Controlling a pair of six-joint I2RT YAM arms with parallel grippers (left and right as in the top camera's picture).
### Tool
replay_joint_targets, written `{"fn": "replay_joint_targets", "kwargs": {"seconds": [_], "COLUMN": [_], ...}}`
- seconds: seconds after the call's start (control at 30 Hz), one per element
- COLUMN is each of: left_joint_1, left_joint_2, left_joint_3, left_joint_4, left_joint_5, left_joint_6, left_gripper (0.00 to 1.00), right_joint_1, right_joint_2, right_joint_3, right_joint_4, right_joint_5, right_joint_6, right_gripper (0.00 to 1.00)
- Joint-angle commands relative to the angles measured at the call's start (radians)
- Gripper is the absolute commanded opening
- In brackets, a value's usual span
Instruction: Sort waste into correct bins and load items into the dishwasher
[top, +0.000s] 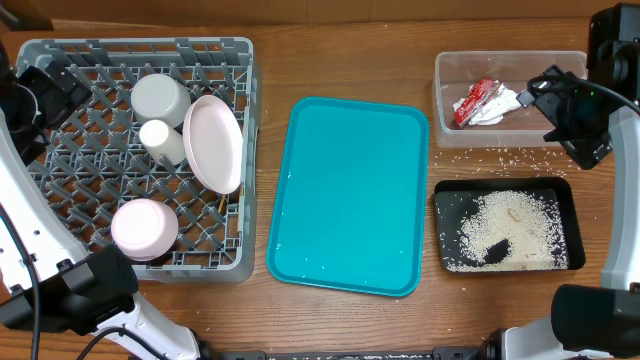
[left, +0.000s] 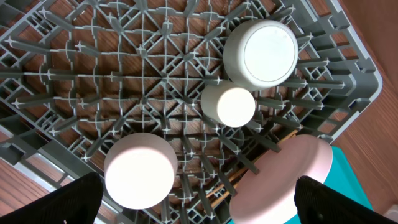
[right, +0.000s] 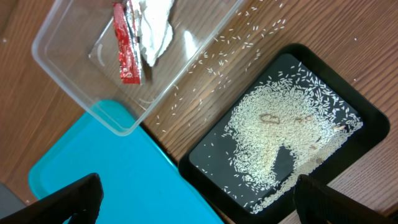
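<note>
Overhead, the dish rack (top: 60, 150) is seen at the left of the table (top: 340, 60), its right wall just beside the left edge of the teal tray (top: 350, 195), with a narrow strip of wood between them. An upturned bowl (top: 160, 98), a cup (top: 160, 138) and a plate (top: 213, 143) leaning on edge are held in the rack's far half, and another round pale pink piece (top: 145, 228) sits near its front wall. The clear tub (top: 560, 70) stands at the far right with the sauce packet (top: 478, 100) and napkin (top: 500, 108) lying inside; the black tray (top: 450, 200) lies nearer, most of the rice (top: 510, 230) heaped in it, and loose grains are scattered on the wood between the two bins. Both bins sit just beside the teal tray's right edge. The left gripper (left: 199, 205) is seen above the rack, fingers spread wide with nothing between them. The right gripper (right: 199, 205) hangs above the gap between the tub and the black tray, likewise spread and unladen.
</note>
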Motion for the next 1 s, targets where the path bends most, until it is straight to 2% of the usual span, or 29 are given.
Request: {"fn": "replay_joint_targets", "kwargs": {"seconds": [0.0, 0.57, 0.67, 0.83, 0.97], "left_joint_1": [0.000, 0.000, 0.000, 0.000, 0.000], "left_joint_2": [0.003, 0.003, 0.003, 0.003, 0.003], "left_joint_3": [0.003, 0.003, 0.003, 0.003, 0.003], "left_joint_4": [0.000, 0.000, 0.000, 0.000, 0.000], "left_joint_5": [0.004, 0.004, 0.004, 0.004, 0.004], "left_joint_6": [-0.010, -0.010, -0.010, -0.010, -0.010], "left_gripper": [1.00, 1.00, 1.00, 1.00, 1.00], "right_joint_1": [0.004, 0.003, 0.003, 0.003, 0.003], "right_joint_2": [0.013, 0.013, 0.013, 0.013, 0.013], "right_joint_3": [0.002, 0.002, 0.002, 0.002, 0.002], "right_joint_4": [0.008, 0.095, 0.109, 0.116, 0.118], "right_joint_5": [0.016, -0.114, -0.082, 0.076, 0.085], "right_joint_6": [0.008, 0.007, 0.007, 0.006, 0.007], "right_gripper": [1.00, 1.00, 1.00, 1.00, 1.00]}}
